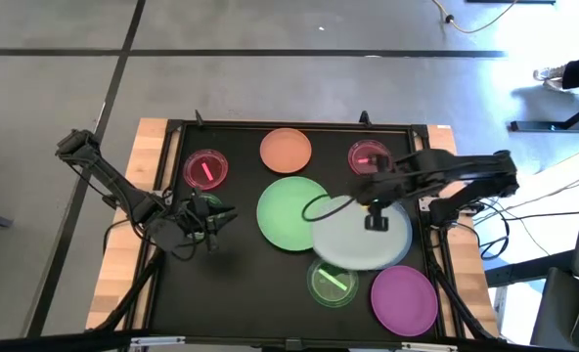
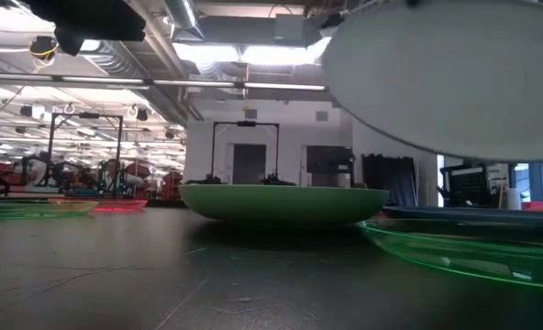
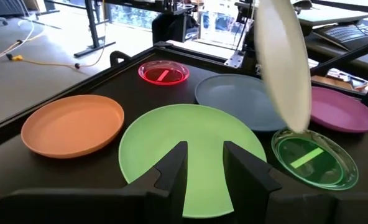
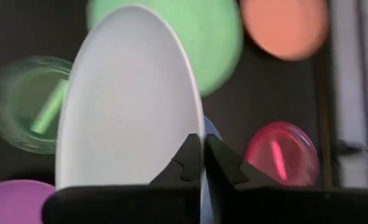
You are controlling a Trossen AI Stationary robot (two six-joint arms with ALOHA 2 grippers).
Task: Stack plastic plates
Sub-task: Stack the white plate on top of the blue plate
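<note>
Right claw (image 4: 202,163) pinching the rim of the whitish plate (image 4: 131,99), lifted clear of the black surface (image 1: 236,284) and tilted. Directly below it, the blue plate (image 3: 237,99), with the large green plate (image 1: 289,213) just beside. Past that, orange plate (image 1: 286,150) and pink dishes (image 1: 368,156); nearer, purple plate (image 1: 404,299). Left claw (image 3: 204,163) spread, empty, facing the green plate

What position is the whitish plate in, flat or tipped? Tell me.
Tipped and lifted. The right gripper pinches the whitish plate by its rim; the left wrist view shows it nearly on edge above the blue plate.
</note>
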